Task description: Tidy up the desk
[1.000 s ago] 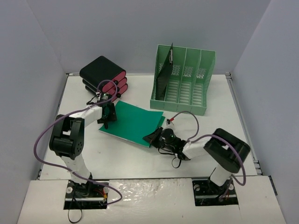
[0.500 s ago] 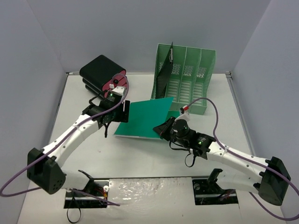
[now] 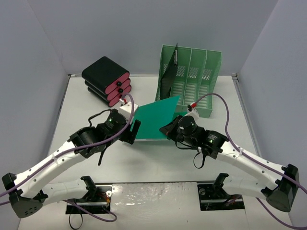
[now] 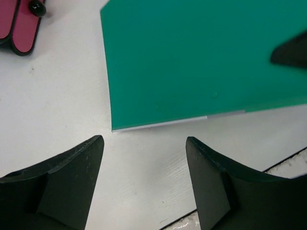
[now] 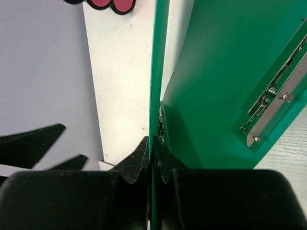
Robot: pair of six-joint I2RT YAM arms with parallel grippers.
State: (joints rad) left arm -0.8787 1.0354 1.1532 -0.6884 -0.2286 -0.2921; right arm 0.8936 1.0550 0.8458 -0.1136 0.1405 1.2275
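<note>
A green folder (image 3: 158, 115) is tilted up over the white desk (image 3: 81, 103), just in front of the mint-green file rack (image 3: 192, 84). My right gripper (image 3: 168, 129) is shut on the near edge of its cover (image 5: 157, 72). The right wrist view shows my right gripper (image 5: 154, 143) and the folder's inside with a metal clip (image 5: 273, 108). My left gripper (image 3: 134, 130) is open and empty, just left of the folder's near-left corner. In the left wrist view my left gripper (image 4: 144, 143) hovers over bare desk, just short of the folder (image 4: 201, 62).
A stack of black cases with pink ends (image 3: 106, 79) sits at the back left, also showing in the left wrist view (image 4: 19, 24). A black folder (image 3: 169, 79) stands in the rack's left slot; its other slots look empty. Grey walls enclose the desk.
</note>
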